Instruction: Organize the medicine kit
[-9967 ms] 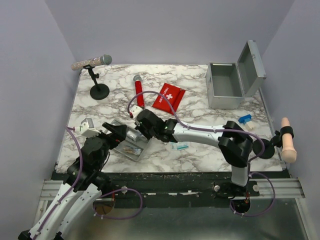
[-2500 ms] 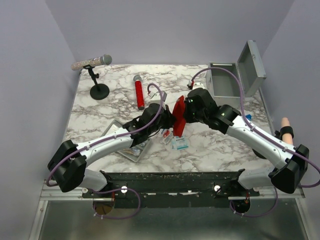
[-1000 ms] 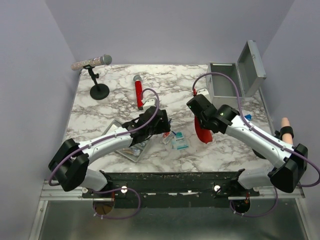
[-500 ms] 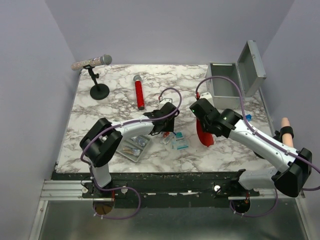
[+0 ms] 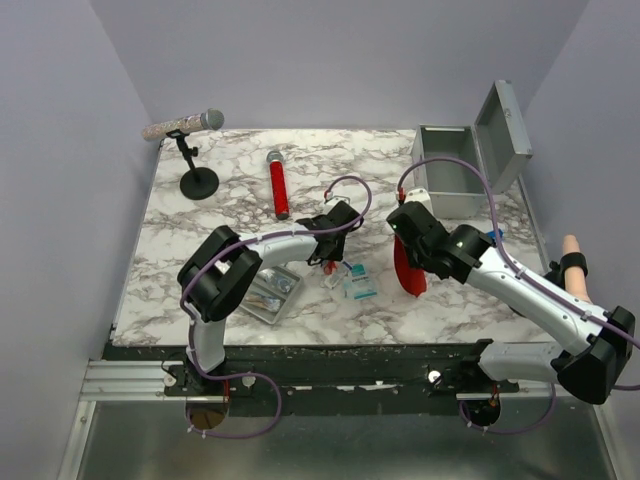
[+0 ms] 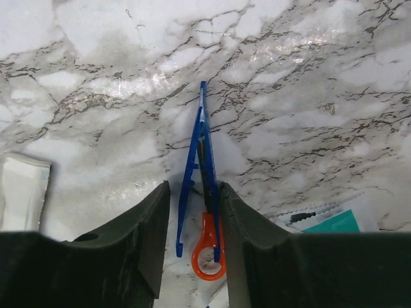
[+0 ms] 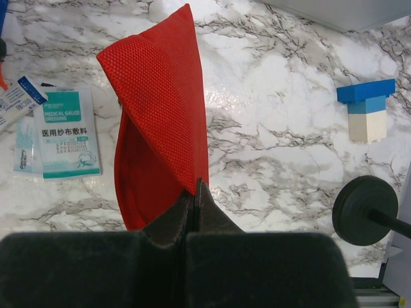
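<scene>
The medicine kit [image 5: 452,205], one box with its lid open, lies at the table's far right, beyond both grippers; nearer, the right gripper [image 7: 194,187] pinches one red pouch [image 7: 160,109]; the left gripper [image 6: 192,192] narrowly straddles one blue tool [image 6: 199,144], jaws not yet clamped.

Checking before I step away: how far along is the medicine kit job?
Not done yet: the kit stands open, with no items visible inside. In hand: the right hand pinches the red pouch, which hangs from it; the left hand straddles the blue tool, not yet gripping. Left: pouch, tool and gauze packets are all outside the kit.
</scene>
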You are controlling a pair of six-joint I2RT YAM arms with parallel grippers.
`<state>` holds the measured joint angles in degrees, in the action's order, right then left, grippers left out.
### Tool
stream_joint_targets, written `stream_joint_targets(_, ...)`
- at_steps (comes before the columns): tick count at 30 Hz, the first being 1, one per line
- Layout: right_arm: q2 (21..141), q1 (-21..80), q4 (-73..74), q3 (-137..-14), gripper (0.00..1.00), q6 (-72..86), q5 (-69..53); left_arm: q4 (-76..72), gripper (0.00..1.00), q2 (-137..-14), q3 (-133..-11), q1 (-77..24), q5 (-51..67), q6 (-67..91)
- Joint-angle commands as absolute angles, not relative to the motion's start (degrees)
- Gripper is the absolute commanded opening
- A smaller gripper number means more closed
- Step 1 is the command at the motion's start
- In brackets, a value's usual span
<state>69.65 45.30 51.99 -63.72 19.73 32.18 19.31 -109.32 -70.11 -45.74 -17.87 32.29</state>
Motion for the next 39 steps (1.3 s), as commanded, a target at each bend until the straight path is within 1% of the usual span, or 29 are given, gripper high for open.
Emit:
stream_joint_targets(1,68.20,45.09,50.54,-62.84,0.01,20.48,31.47,20.04,0.37,-110.48,-70.40,-45.44,-17.85,31.11)
stream_joint_targets(3,68.20,45.17,50.36,-62.75,0.01,20.48,31.55,19.25,0.29,-109.43,-69.70,-45.44,-17.49,31.29)
stream_joint_targets(5,68.29,45.09,50.36,-63.10,0.01,20.48,31.55,18.72,0.25,-108.03,-69.26,-45.44,-17.40,31.64)
stream_joint_targets(12,69.08,45.09,50.10,-64.77,0.01,20.92,32.17,16.35,0.20,-100.47,-66.80,-44.83,-18.45,33.57)
stream_joint_targets(17,70.40,44.91,48.69,-66.35,0.01,21.71,31.99,12.05,0.18,-90.90,-61.98,-44.65,-17.50,37.17)
stream_joint_targets(23,73.21,42.28,46.32,-69.60,0.01,24.43,27.61,1.87,0.15,-76.32,-52.14,-44.74,-10.91,44.72)
stream_joint_targets(26,73.74,39.56,45.09,-71.27,0.01,26.53,21.90,-6.74,0.15,-67.89,-45.55,-44.74,-7.13,49.99)
stream_joint_targets(29,74.44,37.45,44.12,-73.12,0.01,28.30,17.15,-19.82,0.15,-62.85,-38.34,-44.82,-3.35,54.65)
stream_joint_targets(32,76.19,37.09,44.56,-75.66,0.01,29.70,14.69,-31.17,0.16,-62.84,-36.39,-45.17,-0.89,57.39)
stream_joint_targets(35,77.52,37.09,44.91,-77.08,0.01,31.02,11.88,-38.64,0.19,-66.69,-37.26,-46.31,2.02,57.83)
stream_joint_targets(37,77.87,37.00,45.00,-77.69,0.01,31.64,10.20,-42.78,0.20,-69.68,-38.14,-47.45,3.60,57.14)
stream_joint_targets(39,78.13,37.00,45.61,-78.13,0.01,31.82,9.49,-43.07,0.20,-72.67,-40.33,-47.99,5.70,56.25)
